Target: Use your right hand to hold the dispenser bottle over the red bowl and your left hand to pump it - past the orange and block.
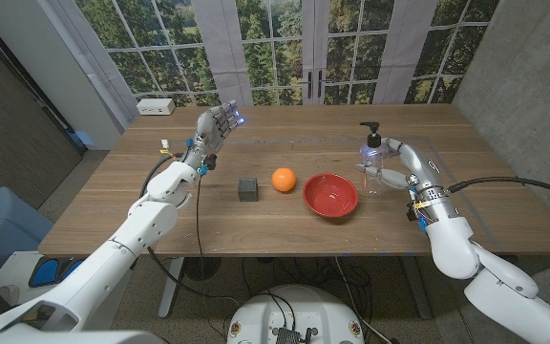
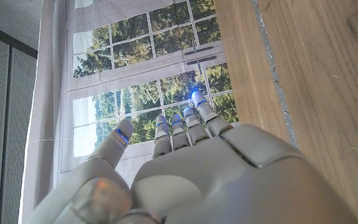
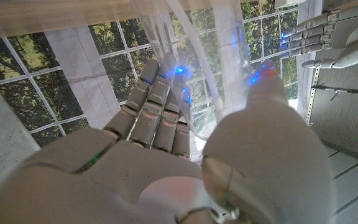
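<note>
In the head view the clear dispenser bottle [image 1: 374, 164] with a black pump stands upright just right of the red bowl [image 1: 330, 195], not over it. My right hand [image 1: 392, 161] grips the bottle from the right side. The right wrist view shows the right hand [image 3: 166, 143] wrapped around the clear bottle [image 3: 213, 68]. My left hand [image 1: 216, 124] is raised over the far left part of the table, fingers spread and holding nothing, far from the bottle. The orange [image 1: 284, 180] and the dark block [image 1: 247, 188] lie left of the bowl. The left hand [image 2: 185, 168] is also seen from its own wrist.
A white box [image 1: 156, 107] sits at the table's far left corner. Bare wood [image 1: 447, 134] lies behind the bottle and along the front edge. Windows stand behind the table. The left hand [image 3: 328, 37] appears distant in the right wrist view.
</note>
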